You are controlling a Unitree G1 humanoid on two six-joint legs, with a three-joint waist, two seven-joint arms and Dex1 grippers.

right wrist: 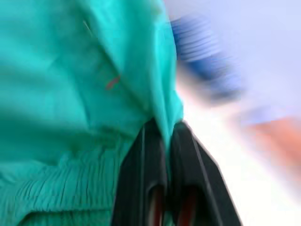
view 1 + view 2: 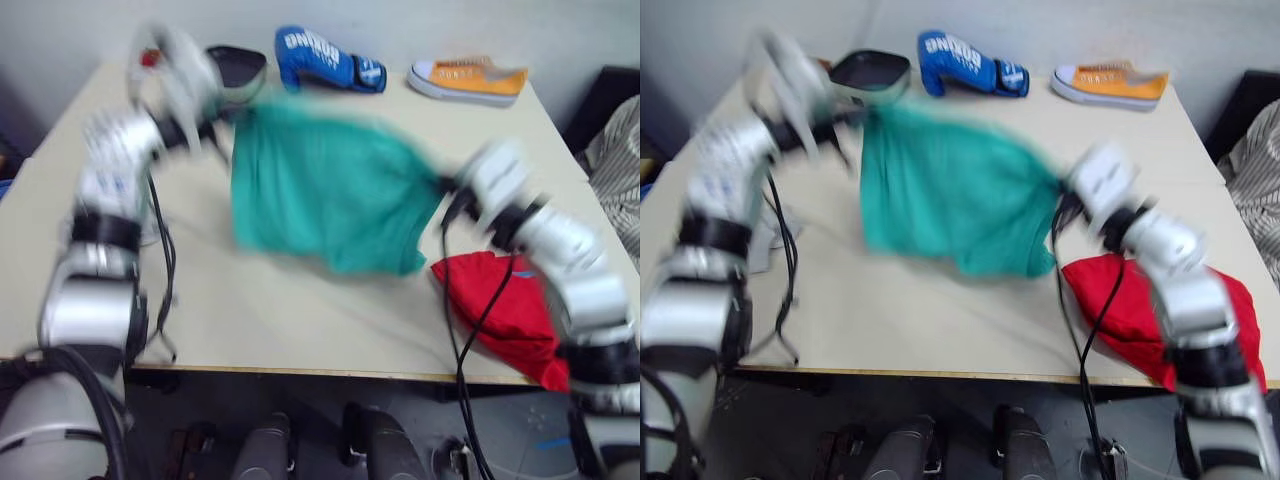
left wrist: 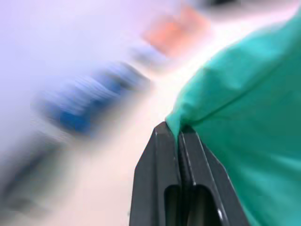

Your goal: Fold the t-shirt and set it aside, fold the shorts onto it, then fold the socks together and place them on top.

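Both grippers, left gripper (image 3: 178, 134) and right gripper (image 1: 162, 129), are clamped tight on opposite edges of the shorts (image 2: 325, 185), stretched mid-table, likely to lay them onto the t-shirt (image 2: 495, 305) at 4 o'clock.

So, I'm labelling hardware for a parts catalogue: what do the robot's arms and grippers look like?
Both arms are silver-white segmented shells with black bands at the joints, and loose black cables run along them. The left gripper and right gripper each have two flat, matte black, tapered fingers.
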